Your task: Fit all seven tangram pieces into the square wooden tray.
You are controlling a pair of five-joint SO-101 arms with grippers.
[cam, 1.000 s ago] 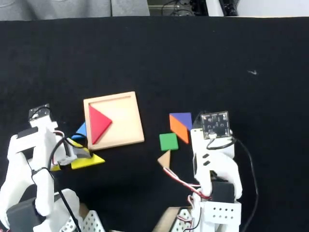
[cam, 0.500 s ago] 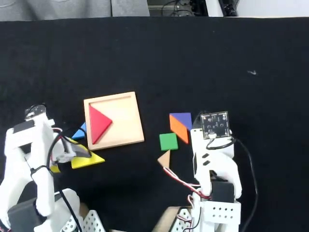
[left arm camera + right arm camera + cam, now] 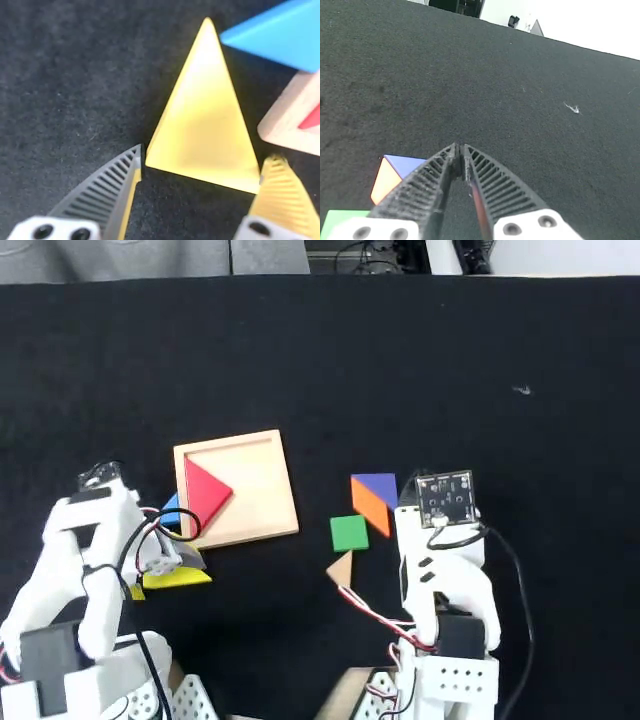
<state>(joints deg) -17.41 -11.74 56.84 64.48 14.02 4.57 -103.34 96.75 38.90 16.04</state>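
Observation:
The square wooden tray (image 3: 262, 502) holds a red triangle (image 3: 204, 494) at its left side. Just off the tray's corner (image 3: 287, 127) lies a yellow triangle (image 3: 205, 110), with a blue triangle (image 3: 280, 32) beside it. My left gripper (image 3: 205, 156) is open, low over the cloth, one finger on each side of the yellow piece's wide edge; from above it (image 3: 166, 560) covers part of that piece (image 3: 182, 578). My right gripper (image 3: 458, 150) is shut and holds nothing, hanging just right of the purple triangle (image 3: 404, 163) and orange parallelogram (image 3: 382, 186).
Right of the tray lie a green square (image 3: 349, 533) and a small tan triangle (image 3: 341, 567), next to the right arm (image 3: 445, 560). The black cloth stretches bare toward the far side and the right.
The left arm shifted a little toward the tray, and now sits lower over the yellow triangle. The right arm has not moved.

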